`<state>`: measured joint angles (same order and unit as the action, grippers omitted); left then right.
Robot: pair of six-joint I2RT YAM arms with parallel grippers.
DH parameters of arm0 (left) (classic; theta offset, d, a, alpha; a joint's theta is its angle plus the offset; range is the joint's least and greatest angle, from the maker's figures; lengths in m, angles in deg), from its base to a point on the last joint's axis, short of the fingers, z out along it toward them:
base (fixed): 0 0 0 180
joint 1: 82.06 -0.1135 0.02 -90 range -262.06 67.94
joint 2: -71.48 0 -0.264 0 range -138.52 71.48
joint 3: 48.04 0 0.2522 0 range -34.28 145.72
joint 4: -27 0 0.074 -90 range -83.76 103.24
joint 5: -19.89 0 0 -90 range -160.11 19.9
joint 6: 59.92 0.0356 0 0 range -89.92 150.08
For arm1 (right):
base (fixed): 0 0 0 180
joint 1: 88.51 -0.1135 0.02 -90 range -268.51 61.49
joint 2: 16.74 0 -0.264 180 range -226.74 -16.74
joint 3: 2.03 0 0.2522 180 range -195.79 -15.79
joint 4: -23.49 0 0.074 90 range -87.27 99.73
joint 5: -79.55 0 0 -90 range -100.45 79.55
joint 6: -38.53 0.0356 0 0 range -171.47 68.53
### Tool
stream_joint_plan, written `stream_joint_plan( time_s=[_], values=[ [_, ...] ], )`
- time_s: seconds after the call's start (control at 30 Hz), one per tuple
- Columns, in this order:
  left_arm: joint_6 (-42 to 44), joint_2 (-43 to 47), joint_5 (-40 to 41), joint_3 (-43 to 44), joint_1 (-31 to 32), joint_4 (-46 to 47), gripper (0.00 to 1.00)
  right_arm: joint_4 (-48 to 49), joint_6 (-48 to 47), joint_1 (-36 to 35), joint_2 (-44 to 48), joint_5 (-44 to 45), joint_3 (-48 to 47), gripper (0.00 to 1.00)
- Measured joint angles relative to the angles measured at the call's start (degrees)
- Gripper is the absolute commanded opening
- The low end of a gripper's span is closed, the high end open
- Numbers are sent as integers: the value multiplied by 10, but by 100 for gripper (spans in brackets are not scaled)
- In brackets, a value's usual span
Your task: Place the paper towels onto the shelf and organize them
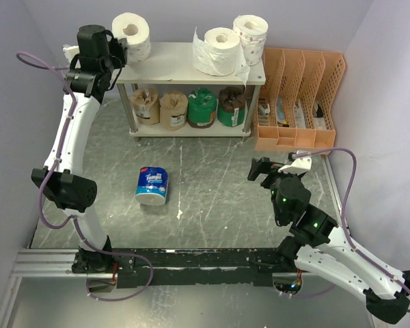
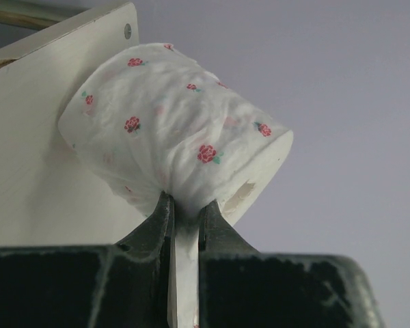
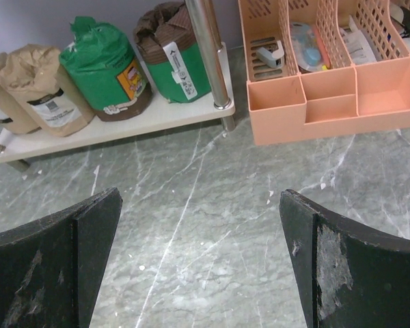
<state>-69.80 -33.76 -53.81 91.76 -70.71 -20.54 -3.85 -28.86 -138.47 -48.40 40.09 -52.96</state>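
The shelf [image 1: 184, 65] stands at the back. Its top board holds a plain white roll [image 1: 219, 49] and a dotted roll [image 1: 251, 37] at the right. My left gripper [image 1: 116, 51] is shut on a rose-printed white roll [image 2: 178, 130], pinching its paper at the top board's left end [image 2: 27, 150]; the same roll shows in the top view [image 1: 132, 35]. The lower tier holds two tan rolls [image 1: 145, 104] [image 1: 173, 109], a green roll [image 1: 201, 107] and a brown roll [image 1: 231, 106]. A blue-wrapped roll [image 1: 152, 186] lies on the table. My right gripper [image 1: 263, 169] is open and empty above the table [image 3: 199, 205].
An orange slotted file organizer [image 1: 301, 102] stands right of the shelf, also in the right wrist view [image 3: 328, 89]. A silver shelf post [image 3: 208, 55] stands beside the brown roll [image 3: 171, 48] and the green roll [image 3: 102, 65]. Grey walls enclose the marbled table.
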Motion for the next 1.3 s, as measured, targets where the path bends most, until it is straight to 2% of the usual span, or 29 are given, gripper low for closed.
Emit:
stream_joint_plan(
  time_s=[0.13, 0.17, 0.2, 0.27, 0.3, 0.37, 0.47, 0.67, 0.77, 0.83, 0.93, 1.07, 1.13, 1.23, 1.3],
  values=[
    [5, 2, 0, 0, 1, 0, 7, 0, 2, 0, -11, -2, 2, 100],
    [7, 3, 0, 0, 1, -1, 10, 0, 2, 0, -14, -2, 2, 100],
    [11, 6, 2, -2, 1, 0, 18, 0, 3, 0, -16, -2, 2, 100],
    [20, 18, 5, -14, 1, 1, 48, 0, 4, 0, -17, -2, 2, 100],
    [24, 28, 7, -23, 1, 2, 54, 0, 5, 0, -17, -2, 2, 100],
    [31, 42, 12, -33, 1, 5, 61, 0, 6, 0, -16, -2, 2, 100],
    [38, 57, 13, -36, 1, 24, 100, 0, 6, 0, -17, -2, 2, 100],
    [52, 91, 2, -61, 1, 56, 98, -1, 8, 0, -19, -2, 2, 100],
    [116, 126, -33, -105, 1, 81, 98, -2, 8, 0, -19, -2, 2, 100],
    [196, 153, -78, -136, 1, 104, 98, -5, 8, 0, -18, -2, 2, 100],
    [361, 198, -143, -167, 13, 87, 98, -12, 10, 0, -12, -2, 2, 100],
    [583, 261, -189, -241, 82, 26, 98, -13, 10, 0, 0, -5, 2, 100],
    [701, 289, -180, -315, 153, -3, 98, -12, 10, 0, 1, -8, 2, 100],
    [830, 299, -139, -423, 243, -42, 99, -11, 10, 0, -3, -13, 2, 100],
    [904, 292, -99, -490, 286, -71, 97, -11, 10, 0, -7, -15, 2, 100]
  ],
)
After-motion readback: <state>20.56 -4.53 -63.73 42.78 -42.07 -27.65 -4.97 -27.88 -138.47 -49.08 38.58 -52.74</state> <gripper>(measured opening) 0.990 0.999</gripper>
